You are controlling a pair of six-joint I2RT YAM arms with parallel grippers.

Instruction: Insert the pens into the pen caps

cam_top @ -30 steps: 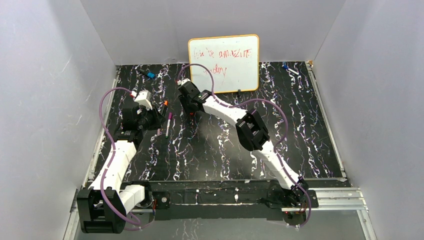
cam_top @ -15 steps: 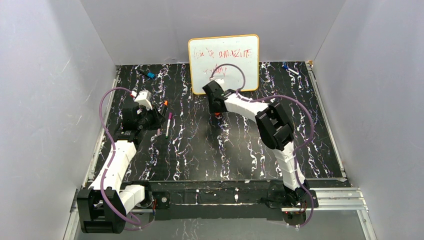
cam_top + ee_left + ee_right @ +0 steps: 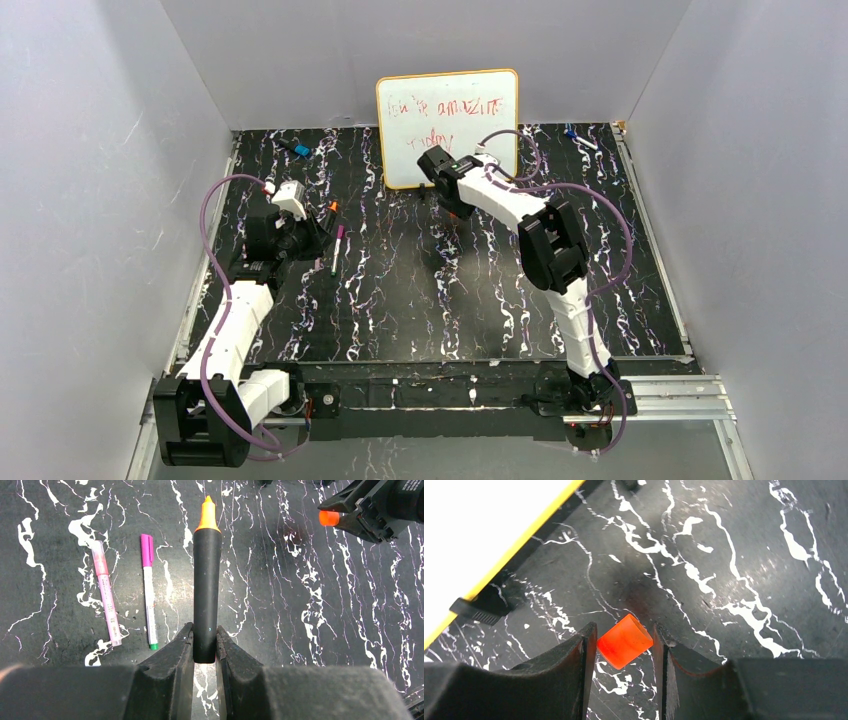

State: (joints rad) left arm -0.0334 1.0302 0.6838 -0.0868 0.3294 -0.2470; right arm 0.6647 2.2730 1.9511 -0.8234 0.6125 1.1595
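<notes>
Our left fingers (image 3: 182, 645) clamp the black marker (image 3: 206, 580) by its tail, tip outward, while our right fingers (image 3: 579, 650) pinch the orange cap (image 3: 625, 641), not yet ready, we judge, for mating.

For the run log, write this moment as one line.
left end effector: shut on black marker | right end effector: shut on orange cap | slim pens: lying on table
</notes>
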